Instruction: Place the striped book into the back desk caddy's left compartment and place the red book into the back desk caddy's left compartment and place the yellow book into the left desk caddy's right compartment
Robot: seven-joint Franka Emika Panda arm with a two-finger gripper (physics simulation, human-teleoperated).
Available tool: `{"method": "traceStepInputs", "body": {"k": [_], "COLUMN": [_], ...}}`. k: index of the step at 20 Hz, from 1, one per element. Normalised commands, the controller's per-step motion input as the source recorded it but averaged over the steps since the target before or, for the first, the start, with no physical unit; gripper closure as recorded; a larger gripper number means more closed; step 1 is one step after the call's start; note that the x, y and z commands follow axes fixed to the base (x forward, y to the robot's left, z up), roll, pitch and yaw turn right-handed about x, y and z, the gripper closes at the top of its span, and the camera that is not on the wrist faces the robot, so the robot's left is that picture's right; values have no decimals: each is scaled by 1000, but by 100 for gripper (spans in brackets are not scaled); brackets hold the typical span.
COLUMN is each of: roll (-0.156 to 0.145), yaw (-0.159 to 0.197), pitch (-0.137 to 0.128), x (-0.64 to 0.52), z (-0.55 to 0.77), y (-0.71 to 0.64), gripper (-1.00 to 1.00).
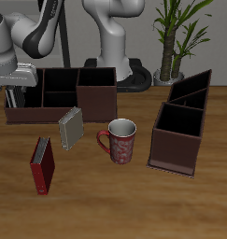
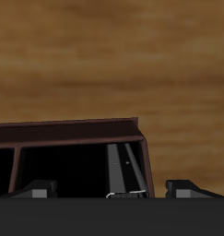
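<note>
So, roughly biggest to smallest:
- Table (image 1: 180, 205): wood, everything sits on it.
- Back caddy (image 1: 59, 93): dark, far side of the table.
- Left caddy (image 1: 180, 135): stands well apart from the back one.
- Gripper (image 1: 17, 96): hangs over the back caddy's end, fingers (image 2: 35, 189) spread wide, gripping nothing.
- Mug (image 1: 120, 140): red, between the caddies.
- Red book (image 1: 43, 165): upright, nearer the front edge.
- Striped book (image 1: 71, 128): upright, in the back caddy's left compartment.

Colours and patterns on the wooden table.
The table (image 1: 115, 201) was warm brown with wood grain. Both desk caddies, the back desk caddy (image 1: 61, 93) and the other caddy (image 1: 180, 126), were dark maroon. The red book (image 1: 43, 165) was red, another book (image 1: 71, 127) grey-striped, and the mug (image 1: 120, 140) red with a pale pattern.
</note>
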Motion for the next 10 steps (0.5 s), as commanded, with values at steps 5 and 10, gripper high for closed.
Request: {"method": "traceStepInputs", "body": {"k": [5, 10], "roll": [18, 6], "yaw": [25, 35], "pitch": [-47, -49], "x": [117, 226], "z": [196, 219], "y": [233, 312], "gripper": [-100, -100]}}
